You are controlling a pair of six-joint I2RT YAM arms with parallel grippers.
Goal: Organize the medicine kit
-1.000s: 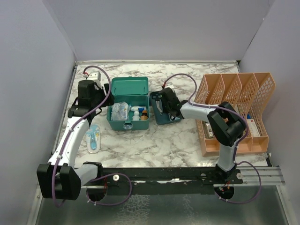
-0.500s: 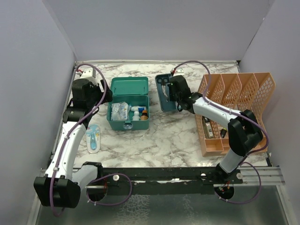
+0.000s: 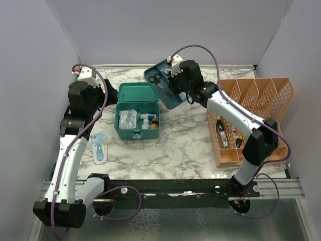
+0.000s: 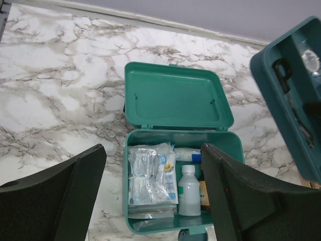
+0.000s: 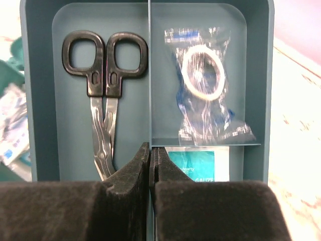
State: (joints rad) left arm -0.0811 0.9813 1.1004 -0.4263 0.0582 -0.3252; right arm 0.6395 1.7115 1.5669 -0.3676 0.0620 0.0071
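The medicine kit (image 3: 137,95) is a teal box on the marble table, its lid folded open toward the back. Inside lie clear plastic packets (image 4: 150,175), a white bottle (image 4: 189,191) and a tube. Its matching insert tray (image 3: 159,83) hangs tilted in the air behind and right of the box. My right gripper (image 3: 176,85) is shut on the tray's centre divider (image 5: 150,75). The tray (image 5: 37,100) holds black-handled scissors (image 5: 103,100), a bagged roll (image 5: 205,95) and a gauze packet (image 5: 193,163). My left gripper (image 3: 111,95) is open and empty, just left of the box; in its wrist view it (image 4: 153,150) looks down on the box.
An orange mesh file rack (image 3: 251,95) stands at the right with a few small items in its slots. A blue-and-white blister pack (image 3: 100,147) lies on the table left of the box's front. Grey walls close in the table on three sides.
My right gripper has lifted the insert tray from beside the box up and back toward the left, tilting it. My left gripper has opened wider and risen.
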